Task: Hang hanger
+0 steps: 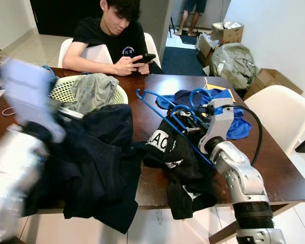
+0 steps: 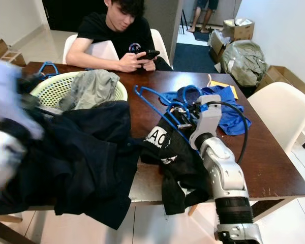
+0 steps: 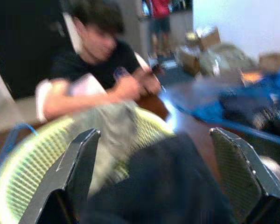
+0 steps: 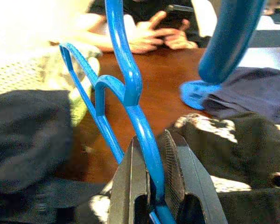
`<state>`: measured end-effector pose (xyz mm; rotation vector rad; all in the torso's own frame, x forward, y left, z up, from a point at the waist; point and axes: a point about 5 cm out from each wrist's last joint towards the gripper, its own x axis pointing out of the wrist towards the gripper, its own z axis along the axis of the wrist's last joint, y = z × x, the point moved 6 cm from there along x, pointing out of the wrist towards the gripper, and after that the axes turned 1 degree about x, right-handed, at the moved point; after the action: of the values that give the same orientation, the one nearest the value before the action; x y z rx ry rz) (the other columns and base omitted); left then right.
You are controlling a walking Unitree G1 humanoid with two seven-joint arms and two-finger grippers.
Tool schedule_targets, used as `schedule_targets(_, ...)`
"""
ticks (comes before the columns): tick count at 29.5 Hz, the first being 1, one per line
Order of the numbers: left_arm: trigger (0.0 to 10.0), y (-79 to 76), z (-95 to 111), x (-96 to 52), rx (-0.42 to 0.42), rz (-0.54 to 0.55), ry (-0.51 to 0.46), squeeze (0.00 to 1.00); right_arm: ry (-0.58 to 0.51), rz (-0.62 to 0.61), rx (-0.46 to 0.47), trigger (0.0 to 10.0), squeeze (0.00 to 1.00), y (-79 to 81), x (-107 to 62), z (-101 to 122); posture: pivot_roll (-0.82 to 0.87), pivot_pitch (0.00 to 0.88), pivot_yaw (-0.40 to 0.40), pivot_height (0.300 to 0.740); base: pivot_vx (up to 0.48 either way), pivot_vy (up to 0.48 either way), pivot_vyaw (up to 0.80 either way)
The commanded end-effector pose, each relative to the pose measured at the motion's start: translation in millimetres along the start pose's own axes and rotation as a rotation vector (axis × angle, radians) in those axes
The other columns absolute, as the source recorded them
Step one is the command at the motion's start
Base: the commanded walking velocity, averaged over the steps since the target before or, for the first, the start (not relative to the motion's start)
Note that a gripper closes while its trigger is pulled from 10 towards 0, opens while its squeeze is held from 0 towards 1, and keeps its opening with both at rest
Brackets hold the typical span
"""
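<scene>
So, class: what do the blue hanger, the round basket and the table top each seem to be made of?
Blue hanger: probably plastic, a smooth, glossy moulded bar, shown in the right wrist view clamped in the right gripper.
Basket: likely plastic, pale green perforated lattice wall.
Table: apparently wood or wood veneer, dark reddish brown with a slight sheen.

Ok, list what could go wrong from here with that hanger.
1. The right gripper pinches only a thin bar of the blue hanger, so it may twist or slip in the fingers.
2. The black garment sits under the hanger's lower end and partly overhangs the table edge; lifting could drag it off.
3. The left gripper, open above the dark clothing, is blurred, so it may snag that cloth.
</scene>
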<state>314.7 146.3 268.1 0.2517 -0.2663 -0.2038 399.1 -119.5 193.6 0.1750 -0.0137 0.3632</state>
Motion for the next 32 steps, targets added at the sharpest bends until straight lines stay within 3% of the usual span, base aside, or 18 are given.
schedule_targets(1,10.0,-3.2,-11.1,-0.8,0.047,0.053,0.033,0.0,-0.021,0.032,0.022,10.0,0.0,5.7,-1.1,2.3,0.14,0.053,-0.102,0.74,-0.334,0.0,0.0)
schedule_targets(4,10.0,-6.5,-27.4,-4.3,0.022,0.073,0.088,0.0,-0.016,0.096,0.033,10.0,0.0,25.7,-0.9,-3.8,0.14,0.053,-0.102,0.74,-0.34,0.0,0.0)
schedule_targets(6,10.0,-6.5,-27.4,-4.3,0.022,0.073,0.088,0.0,-0.016,0.096,0.033,10.0,0.0,25.7,-0.9,-3.8,0.14,0.053,-0.102,0.74,-0.337,0.0,0.0)
schedule_targets(9,10.0,-4.4,-38.5,-9.6,-0.01,0.089,0.133,0.0,0.005,0.155,0.032,10.0,0.0,45.7,-2.9,-13.9,0.14,0.059,-0.103,0.74,-0.297,0.0,0.0)
schedule_targets(13,10.0,-1.6,-48.7,-15.1,-0.062,0.123,0.168,0.0,0.035,0.204,0.005,10.0,0.0,59.7,-6.1,-24.7,0.14,0.063,-0.107,0.74,-0.062,0.0,0.6)
schedule_targets(20,10.0,-2.3,-58.4,-17.2,-0.085,0.15,0.189,0.0,0.047,0.213,0.0,10.0,0.0,61.7,-5.9,-28.6,0.13,0.062,-0.112,0.74,0.0,0.0,0.8)
schedule_targets(23,10.0,-3.2,-67.5,-16.0,-0.132,0.163,0.197,0.0,0.04,0.203,-0.002,10.0,0.0,61.0,-4.9,-28.6,0.13,0.058,-0.113,0.74,0.0,0.0,0.0)
schedule_targets(30,10.0,-22.8,-56.6,-4.3,-0.169,0.005,0.124,0.0,0.021,0.14,0.034,10.0,0.0,52.0,-4.6,-26.4,0.13,0.056,-0.114,0.74,0.0,0.0,0.0)
schedule_targets(32,10.0,-26.1,-48.9,3.8,-0.187,-0.069,0.078,0.0,0.008,0.087,0.11,10.0,0.0,41.7,-4.4,-24.5,0.13,0.056,-0.114,0.74,0.0,0.0,-0.8)
